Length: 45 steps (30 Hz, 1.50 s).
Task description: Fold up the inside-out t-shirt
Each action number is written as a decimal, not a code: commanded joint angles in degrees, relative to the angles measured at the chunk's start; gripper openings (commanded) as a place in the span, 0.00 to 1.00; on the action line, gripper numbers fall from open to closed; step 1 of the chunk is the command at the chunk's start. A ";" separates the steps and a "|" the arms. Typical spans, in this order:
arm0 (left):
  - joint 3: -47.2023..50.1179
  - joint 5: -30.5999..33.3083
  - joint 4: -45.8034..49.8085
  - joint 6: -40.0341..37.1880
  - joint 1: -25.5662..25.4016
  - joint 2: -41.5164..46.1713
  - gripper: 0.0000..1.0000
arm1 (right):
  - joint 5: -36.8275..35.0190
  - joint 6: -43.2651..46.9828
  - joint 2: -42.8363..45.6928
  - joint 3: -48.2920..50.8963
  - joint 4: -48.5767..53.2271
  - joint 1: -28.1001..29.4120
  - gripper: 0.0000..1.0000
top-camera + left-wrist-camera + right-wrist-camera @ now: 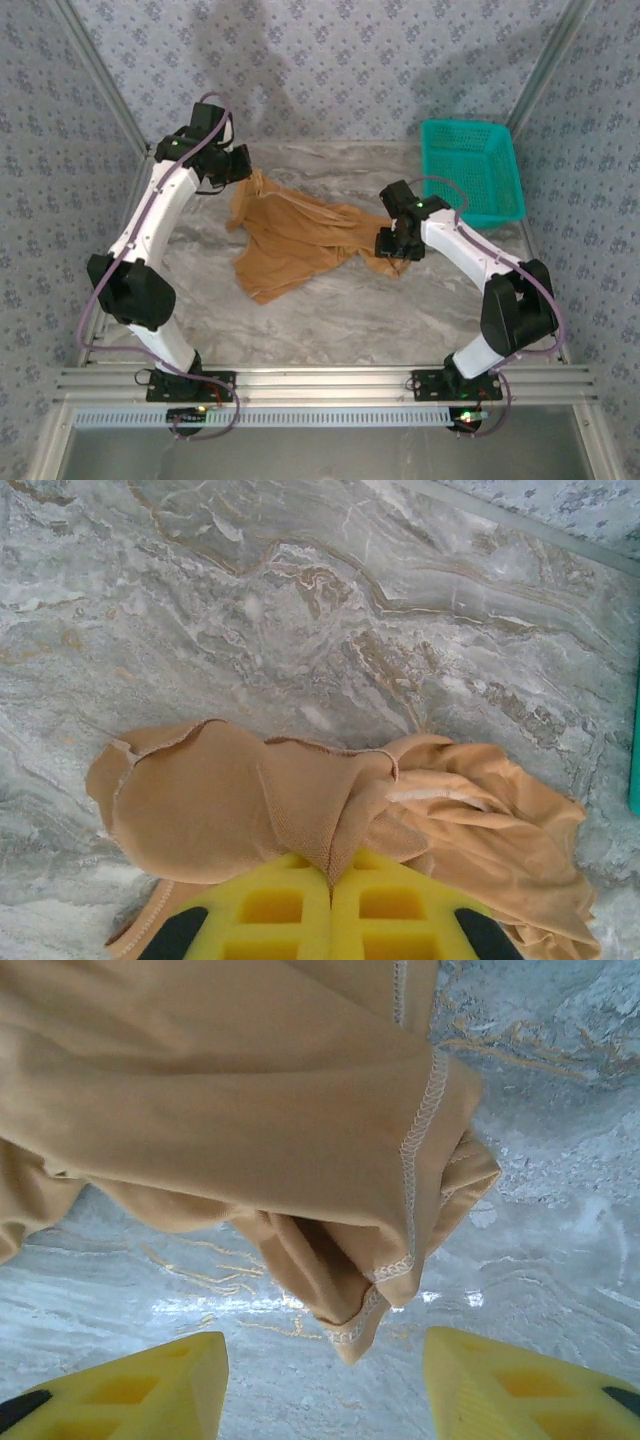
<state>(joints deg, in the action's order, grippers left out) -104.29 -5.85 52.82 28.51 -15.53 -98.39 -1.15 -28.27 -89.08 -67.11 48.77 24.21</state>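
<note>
Table [330,320]: marble-patterned top, carrying all items below.

Inside-out t-shirt [290,240]: orange-tan, crumpled, lay at mid-table. Its long axis ran from the far left down toward the right, spanning the space between the two arms. It was not yet folded, and the body was bunched in ridges.

Teal basket [490,215]: stood at the far right corner, well apart from the garment.

Left gripper [330,865]: was at the shirt's far-left end, jaws clenched together on a pinch of cloth that gathered into the seam between the yellow fingers.

Right gripper [322,1345]: was at the shirt's right end, jaws parted and holding nothing. Bare table showed between the fingers.

Stitched hem corner [400,1260]: drooped just ahead of the parted right jaws, toward the gap but not within it. Judgement: this was the free end and the right arm was the nearer, so a fresh grasp would need a short advance forward along the shirt's axis.
</note>
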 commanded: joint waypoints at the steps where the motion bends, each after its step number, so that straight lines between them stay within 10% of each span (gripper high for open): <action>1: 0.82 -1.01 -0.84 -0.38 -0.12 0.21 0.00 | 1.60 -2.56 -0.42 3.39 -4.02 -2.37 0.57; 14: 1.44 -1.27 -0.98 -0.56 -0.12 0.22 0.00 | 9.76 -2.84 -5.63 8.95 -14.06 -8.46 0.42; 19: 1.14 -1.03 -0.33 -0.87 -0.03 0.30 0.00 | 8.48 -2.45 -7.39 7.14 -14.62 -8.73 0.00; 29: -9.83 3.52 1.77 -2.21 3.02 5.84 0.00 | -5.52 3.06 4.33 -19.24 6.07 -8.00 0.00; 45: -21.10 -2.08 -6.26 -2.50 9.45 25.17 0.00 | 0.76 3.91 24.12 -38.82 1.66 1.44 0.00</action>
<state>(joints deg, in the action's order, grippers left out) -121.16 -6.48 49.39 25.96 -6.42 -74.63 -1.50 -24.10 -69.25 -104.42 52.90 24.95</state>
